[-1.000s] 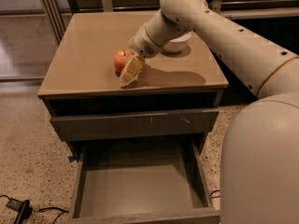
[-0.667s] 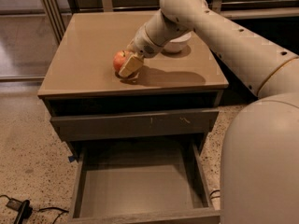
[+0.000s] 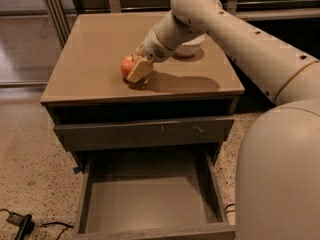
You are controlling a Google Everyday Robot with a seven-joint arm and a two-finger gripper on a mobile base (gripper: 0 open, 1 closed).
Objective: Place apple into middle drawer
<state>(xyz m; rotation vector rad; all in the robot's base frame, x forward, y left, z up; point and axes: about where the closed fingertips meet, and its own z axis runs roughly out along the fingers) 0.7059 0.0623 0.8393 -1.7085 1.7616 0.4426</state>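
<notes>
Your tool sat low on tan flat-topped bench, pressed against small round red-orange apple, likely set for lift. Could not tell if clamped or loose. Apple rested on bench. Wide shallow grey wood-grain drawer stood open below tool, ready for drop. Small white bowl was just behind tool.

White bowl sits on the tabletop; black cable lies on floor.

No legible txt, labels or nos. anywhere — gripper approx. mid-tabletop, nearer front edge.
</notes>
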